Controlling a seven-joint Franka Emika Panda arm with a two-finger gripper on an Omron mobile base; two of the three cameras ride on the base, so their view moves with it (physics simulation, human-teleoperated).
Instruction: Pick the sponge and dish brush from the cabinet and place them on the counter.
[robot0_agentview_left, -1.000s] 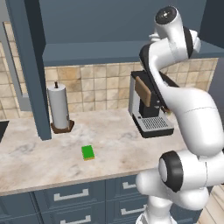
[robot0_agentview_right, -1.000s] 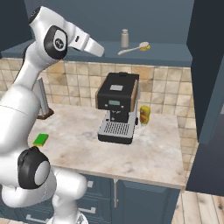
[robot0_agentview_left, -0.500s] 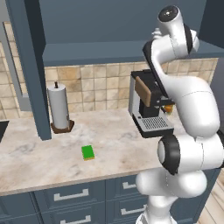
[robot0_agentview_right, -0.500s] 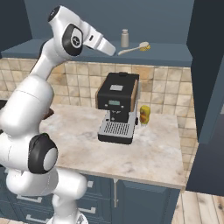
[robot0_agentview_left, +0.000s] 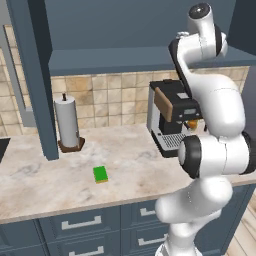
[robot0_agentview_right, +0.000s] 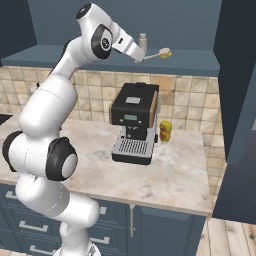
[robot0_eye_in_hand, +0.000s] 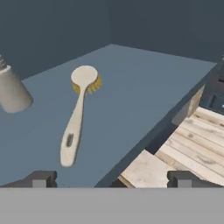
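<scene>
Beige counter (robot0_agentview_left: 45, 180) carries the sponge (robot0_agentview_left: 100, 174), near a paper towel roll (robot0_agentview_left: 67, 122). From the right base view, the dish brush (robot0_agentview_right: 159, 53) lies on the cabinet (robot0_agentview_right: 200, 62) shelf beside a shaker (robot0_agentview_right: 143, 43). Through the hand view, my gripper (robot0_eye_in_hand: 111, 179) hovers spread wide, empty, just short of the brush.

The counter (robot0_agentview_left: 45, 182) is stretching across the lower half of the left base view. The sponge (robot0_agentview_left: 100, 174) is lying flat near its front edge. A paper towel roll (robot0_agentview_left: 67, 122) is standing at left, a coffee machine (robot0_agentview_right: 132, 129) right of centre. The cabinet (robot0_eye_in_hand: 144, 78) shelf is carrying the dish brush (robot0_eye_in_hand: 78, 111) and a grey shaker (robot0_eye_in_hand: 12, 90) at left.
</scene>
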